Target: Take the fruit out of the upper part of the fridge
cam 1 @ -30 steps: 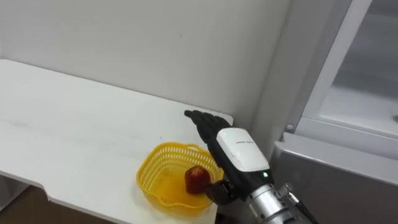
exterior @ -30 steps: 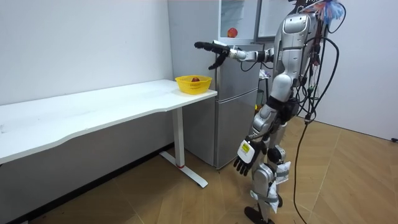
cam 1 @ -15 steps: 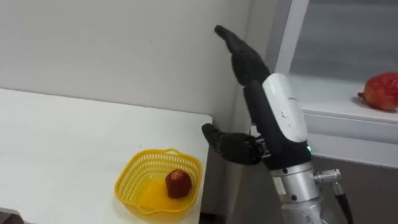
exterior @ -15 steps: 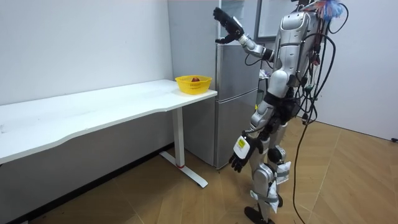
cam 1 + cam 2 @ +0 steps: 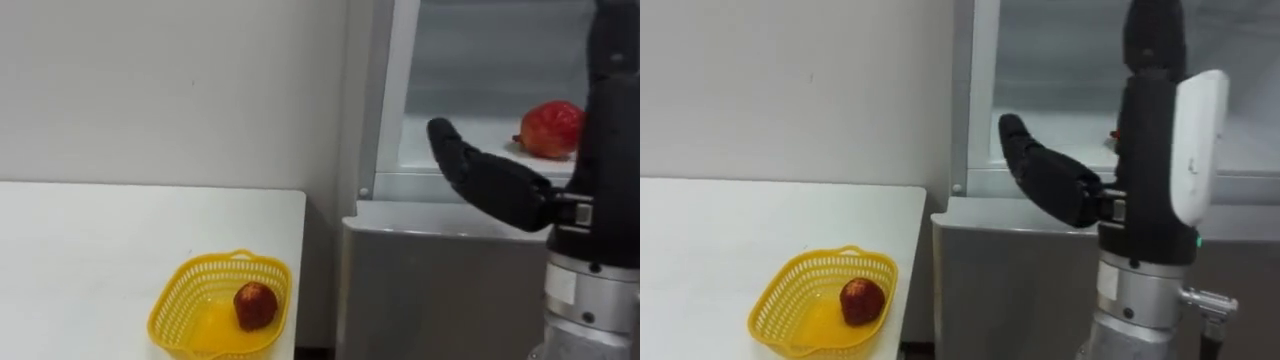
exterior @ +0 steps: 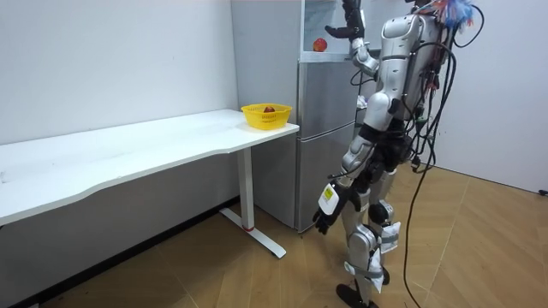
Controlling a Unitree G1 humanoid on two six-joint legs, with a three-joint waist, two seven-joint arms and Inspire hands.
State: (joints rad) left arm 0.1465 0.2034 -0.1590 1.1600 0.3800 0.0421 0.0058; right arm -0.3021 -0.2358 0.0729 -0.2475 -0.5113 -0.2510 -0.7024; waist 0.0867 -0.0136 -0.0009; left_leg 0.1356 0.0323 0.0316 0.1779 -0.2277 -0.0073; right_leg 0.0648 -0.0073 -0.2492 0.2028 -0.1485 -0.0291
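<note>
Right hand (image 5: 1145, 140) is up in front of the open upper compartment of the fridge (image 5: 430, 290), right side of frame. Fingers (image 5: 1155, 35) are straight, thumb splayed wide, nothing held; reads as a pre-shape for a grab. Target red fruit (image 5: 552, 128) sits on the fridge shelf (image 5: 450, 140), upper right, close behind the hand, apparently no contact yet. Yellow basket (image 5: 180, 300) sits at the desk (image 5: 80, 250) corner beside the fridge, lower left, with a second fruit (image 5: 255, 304) inside. Likely the drop spot, for a short carry. Left hand (image 6: 324, 218) hangs loose by the thigh, empty.
</note>
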